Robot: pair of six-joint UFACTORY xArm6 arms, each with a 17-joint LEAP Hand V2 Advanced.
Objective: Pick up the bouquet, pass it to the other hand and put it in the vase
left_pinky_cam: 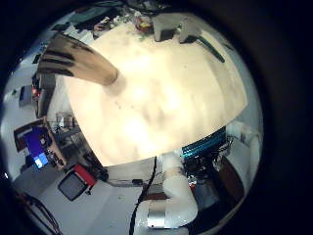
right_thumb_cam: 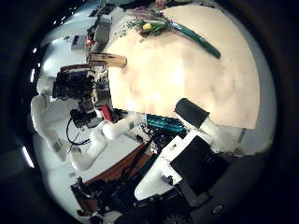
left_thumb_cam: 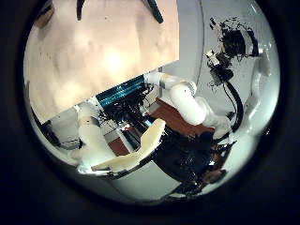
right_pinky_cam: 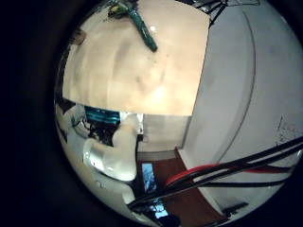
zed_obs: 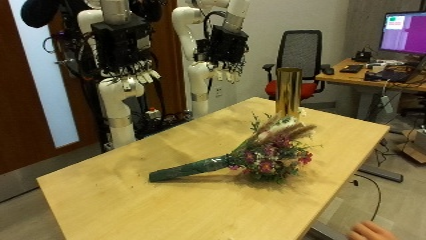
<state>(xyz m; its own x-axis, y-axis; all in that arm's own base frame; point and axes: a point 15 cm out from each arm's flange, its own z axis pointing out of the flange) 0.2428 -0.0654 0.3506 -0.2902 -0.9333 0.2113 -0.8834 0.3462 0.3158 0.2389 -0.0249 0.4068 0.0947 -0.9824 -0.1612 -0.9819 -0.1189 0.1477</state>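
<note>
Outside view: bouquet (zed_obs: 246,157) lies flat on the wooden table (zed_obs: 120,185), green-wrapped stems toward the near edge, pink and white blooms toward the gold vase (zed_obs: 288,93), which stands upright near the far edge. Bouquet and vase are near each other but apart. Both arms hang from the top. The left hand (zed_obs: 128,68) and right hand (zed_obs: 228,62) are high above the table with fingers hanging loose and holding nothing. Task not started.

Risks, as a judgement: the thin stem lying flat is hard to get fingers under, so it may roll or slip. Blooms are close to the vase, so a sweeping lift could knock over this tall, narrow vase. The hand-over could drop the bouquet if one hand lets go before the other has closed. The vase mouth looks wide enough for the wrapped stems.

Left little finger side palm view: the vase (left_pinky_cam: 80,61) appears as a striped cylinder on the pale tabletop, and the bouquet (left_pinky_cam: 186,34) sits at the far rim. Nothing is close to the palm.

Left thumb side palm view: only a dark stem end (left_thumb_cam: 155,11) shows at the table edge, with the vase's base at the table's upper left corner; mostly robot body.

Right little finger side palm view: the bouquet (right_pinky_cam: 140,26) is at the table's far edge, with part of the vase seen at the left edge.

Right thumb side palm view: clearest palm view of the bouquet (right_thumb_cam: 177,30), with stems and blooms both visible, plus the vase (right_thumb_cam: 106,60) beside it.
</note>
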